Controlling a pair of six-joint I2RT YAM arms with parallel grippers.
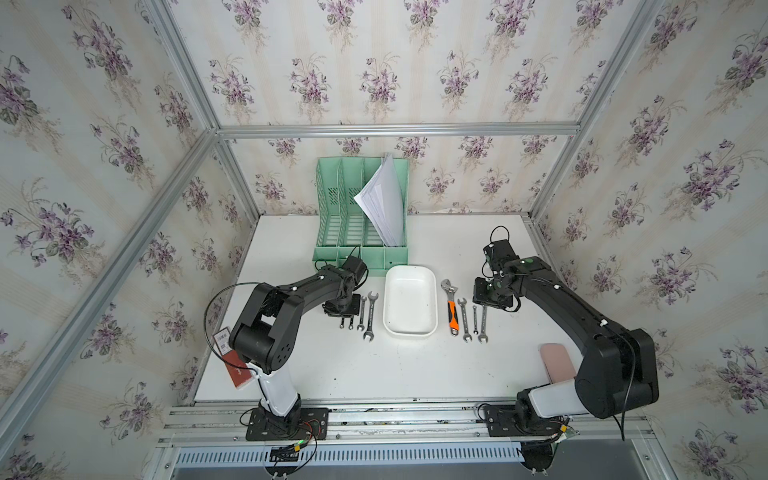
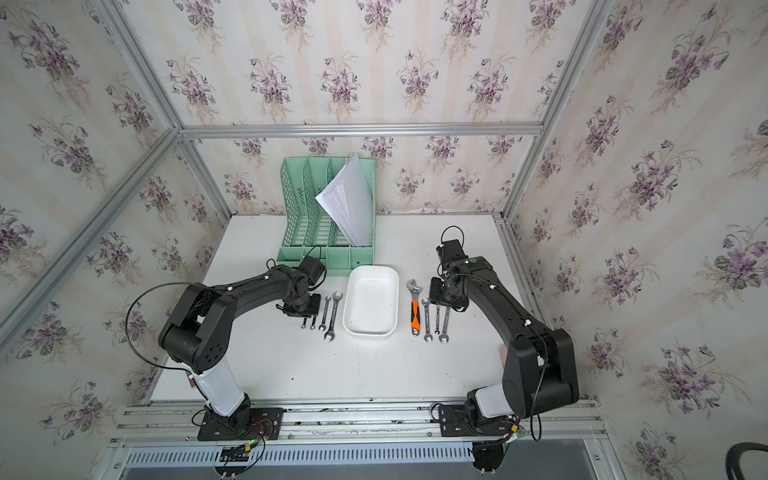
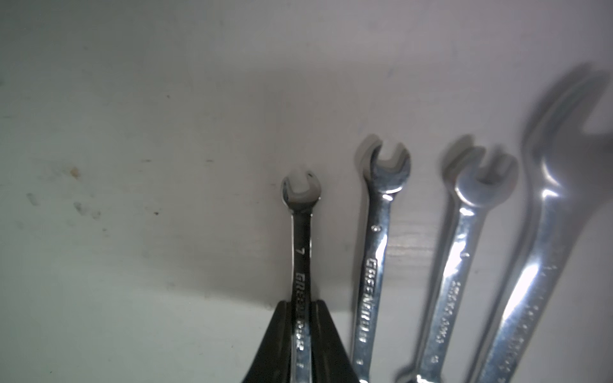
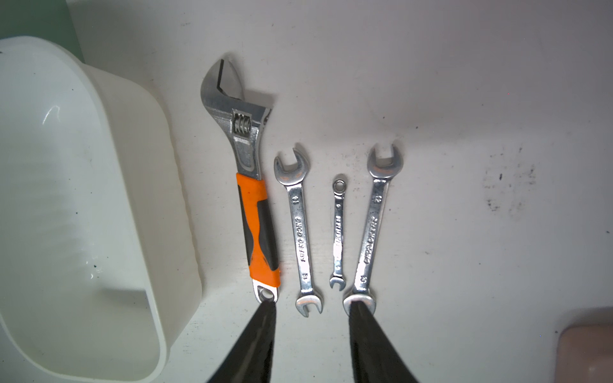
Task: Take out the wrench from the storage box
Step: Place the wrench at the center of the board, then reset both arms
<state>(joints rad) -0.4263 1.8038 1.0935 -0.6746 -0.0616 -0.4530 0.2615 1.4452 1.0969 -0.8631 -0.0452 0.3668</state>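
Chrome wrench (image 3: 300, 232): on worktop (image 1: 374, 374), outside box (image 1: 409, 303).
Left gripper (image 3: 301, 310): clamped on it.
Right gripper (image 4: 313, 306): parted, empty.
Next: release, lift straight up.

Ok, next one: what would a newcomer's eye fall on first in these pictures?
The white storage box sits empty mid-table, with wrenches lined up on both sides of it. The orange-handled adjustable wrench just right of it stands out most. In the left wrist view, the left gripper is shut on the smallest wrench at the left row's outer end. Behind stands a mint-green file organizer with papers.
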